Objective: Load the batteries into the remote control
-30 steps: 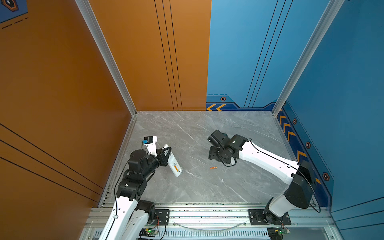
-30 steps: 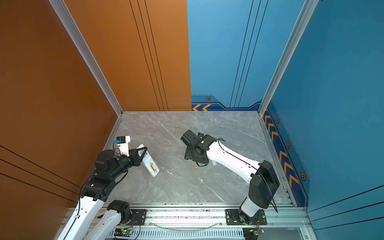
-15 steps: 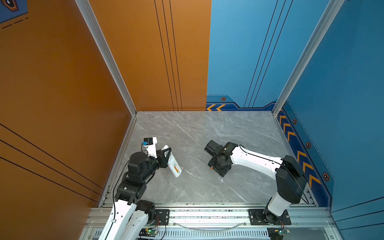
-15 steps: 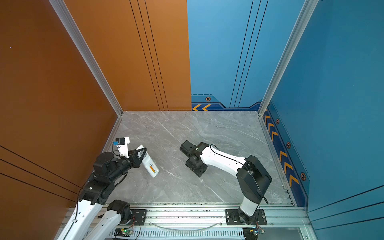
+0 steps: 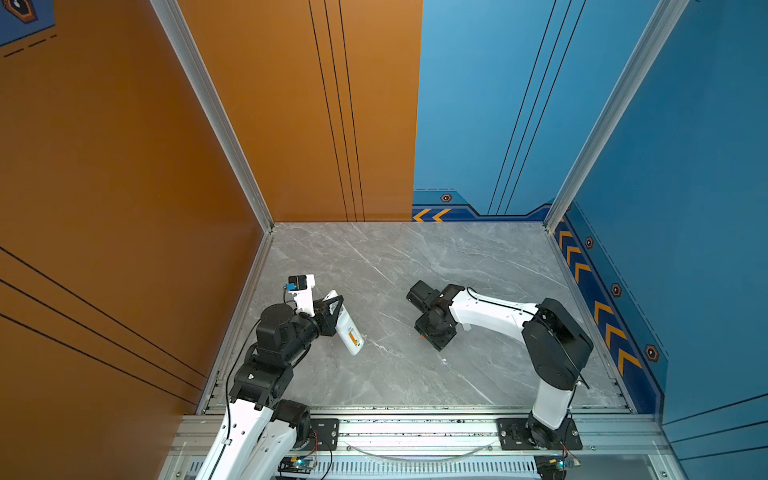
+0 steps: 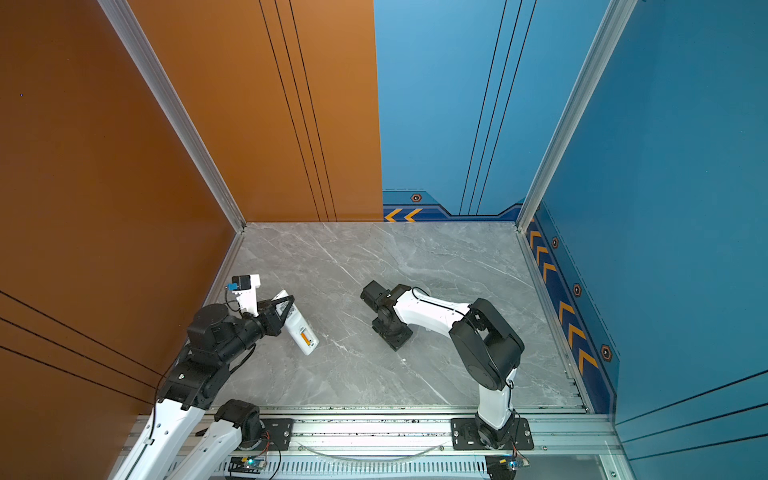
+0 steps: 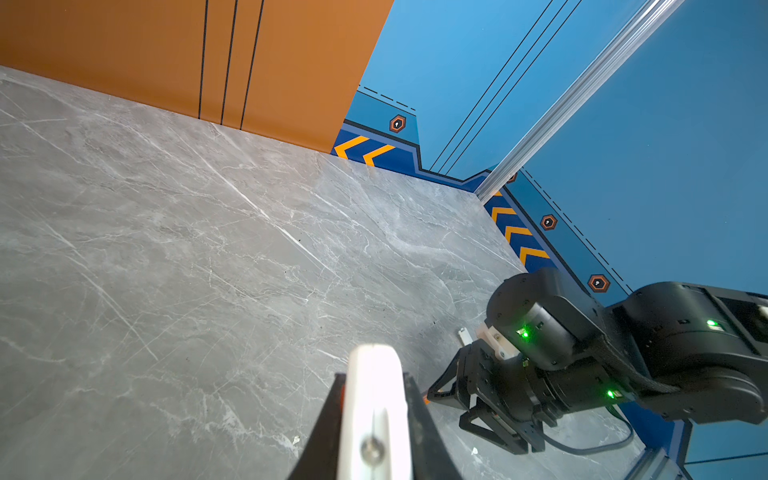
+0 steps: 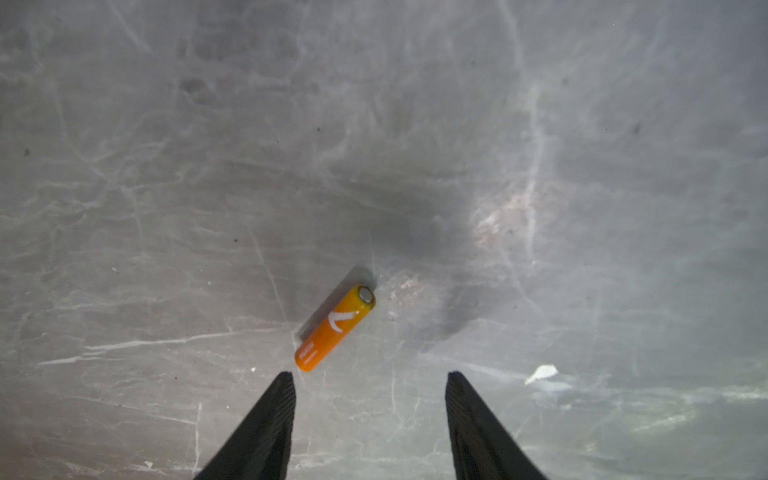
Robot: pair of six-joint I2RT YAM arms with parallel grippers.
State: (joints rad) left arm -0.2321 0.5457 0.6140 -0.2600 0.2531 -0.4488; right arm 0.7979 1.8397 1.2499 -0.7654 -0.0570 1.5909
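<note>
My left gripper [image 5: 332, 309] is shut on the remote control [image 5: 347, 328], a slim white bar held tilted above the table's left side. One orange battery [image 5: 353, 337] lies in its open compartment, also visible in a top view [image 6: 305, 337]. In the left wrist view the remote control [image 7: 374, 399] fills the space between the jaws. My right gripper [image 8: 370, 376] points down at the table near the middle, open. A second orange battery [image 8: 336, 327] lies flat on the marble just past its fingertips, nearer one finger [image 8: 274, 407] and touching neither.
Grey marble table [image 5: 415, 270] is walled by orange panels at the left and back and blue panels at the right. A metal rail [image 5: 415, 428] runs along the front edge. A small white chip [image 8: 540, 372] lies near the right gripper.
My right arm has swung toward the front and dropped over the loose battery, hiding most of it from above, while its jaws narrowed. The left arm has kept still with the remote control.
</note>
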